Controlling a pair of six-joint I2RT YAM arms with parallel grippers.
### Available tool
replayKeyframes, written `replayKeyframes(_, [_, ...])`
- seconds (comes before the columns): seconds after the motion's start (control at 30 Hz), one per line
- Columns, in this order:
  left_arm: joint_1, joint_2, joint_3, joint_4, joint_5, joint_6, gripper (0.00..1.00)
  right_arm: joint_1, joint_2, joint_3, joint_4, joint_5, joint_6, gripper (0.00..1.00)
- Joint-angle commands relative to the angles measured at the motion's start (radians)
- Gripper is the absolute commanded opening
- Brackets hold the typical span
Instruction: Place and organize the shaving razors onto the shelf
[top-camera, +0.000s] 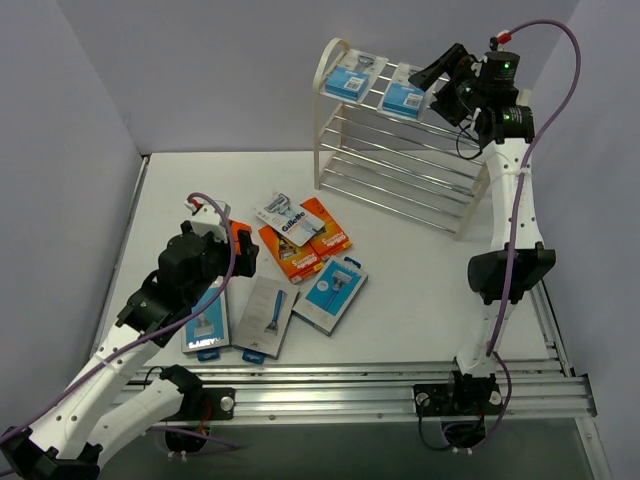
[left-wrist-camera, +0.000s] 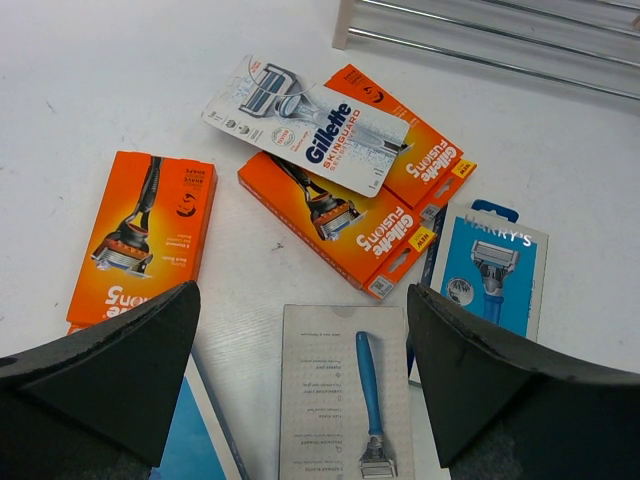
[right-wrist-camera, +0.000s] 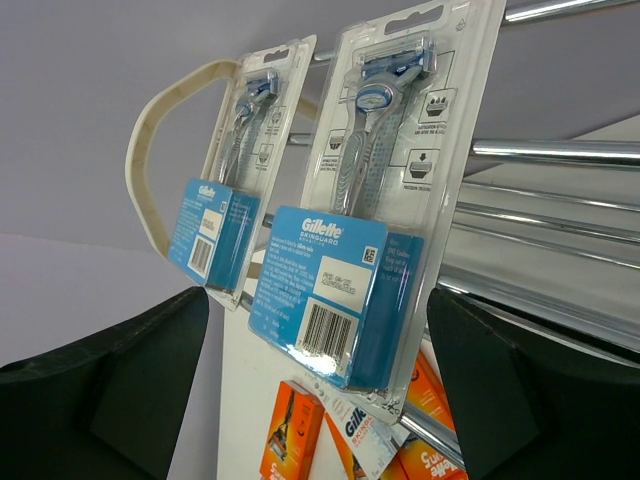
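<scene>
Razor packs (left-wrist-camera: 310, 130) overlapping on table (left-wrist-camera: 100, 80); two atop shelf (top-camera: 395, 160); left fingers (left-wrist-camera: 110, 370), right fingers (right-wrist-camera: 110, 370) wide, apparently empty.

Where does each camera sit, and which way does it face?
Top external: high behind the bases, facing down on table, shelf, left arm, right arm.
Left wrist: above table, facing down at white Gillette pack; open jaws below.
Right wrist: beside shelf's top tier, facing two blue packs; open jaws below.
Top and left wrist share that Gillette pack.
</scene>
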Motion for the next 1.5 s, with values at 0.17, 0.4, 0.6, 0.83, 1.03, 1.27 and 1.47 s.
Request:
replayKeyframes(0.17, [-0.004, -0.012, 0.005, 0.017, -0.009, 0.01, 0.93, -0.003, -0.015, -0.013, 0.056, -0.029, -0.01, 0.86])
replayKeyframes(0.4, [-0.004, -0.009, 0.005, 0.017, -0.01, 0.01, 0.94, 0.008, -0.011, -0.015, 0.089, -0.032, -0.006, 0.85])
replayKeyframes(0.6, [-0.004, -0.008, 0.005, 0.017, -0.01, 0.01, 0.93, 0.02, 0.011, -0.013, 0.122, -0.044, 0.011, 0.85])
replayKeyframes(0.83, [-0.005, -0.006, 0.004, 0.015, -0.015, 0.013, 0.93, 0.035, 0.039, 0.0, 0.144, -0.046, 0.023, 0.84])
replayKeyframes(1.03, [-0.01, -0.006, 0.004, 0.015, -0.018, 0.014, 0.93, 0.041, 0.051, 0.003, 0.156, -0.047, 0.029, 0.84])
replayKeyframes(1.27, [-0.012, -0.003, 0.004, 0.014, -0.022, 0.016, 0.93, 0.046, 0.062, 0.003, 0.196, -0.053, 0.046, 0.84])
replayKeyframes(1.47, [-0.015, -0.005, 0.005, 0.012, -0.027, 0.016, 0.94, 0.054, 0.077, 0.008, 0.228, -0.064, 0.065, 0.84])
